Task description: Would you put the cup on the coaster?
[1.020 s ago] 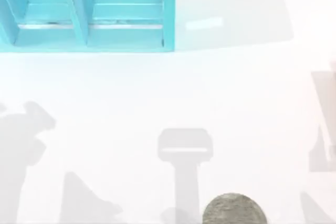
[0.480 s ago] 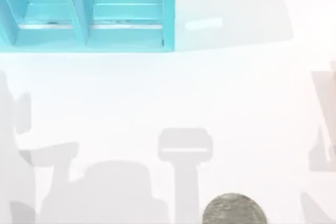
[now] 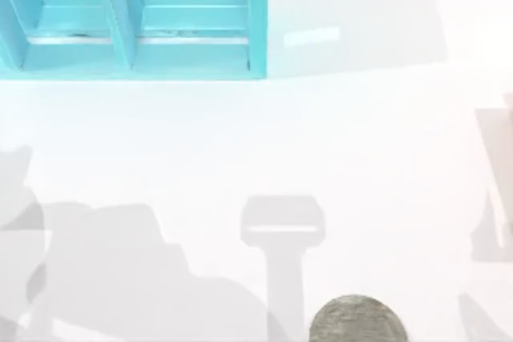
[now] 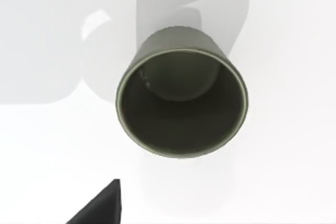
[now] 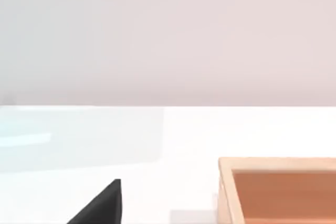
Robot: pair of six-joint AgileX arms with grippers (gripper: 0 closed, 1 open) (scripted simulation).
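Approach step: left gripper, finger state indeterminate, above upright cup; next grasp it, carry to coaster.

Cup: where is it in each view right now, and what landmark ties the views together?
Top view: coaster at the bottom edge, right of centre; blue shelf at top left.
Left wrist view: cup in the middle of the picture, mouth facing the camera, on the white table.
Right wrist view: wooden box on the table.
Shared landmark: the white table.
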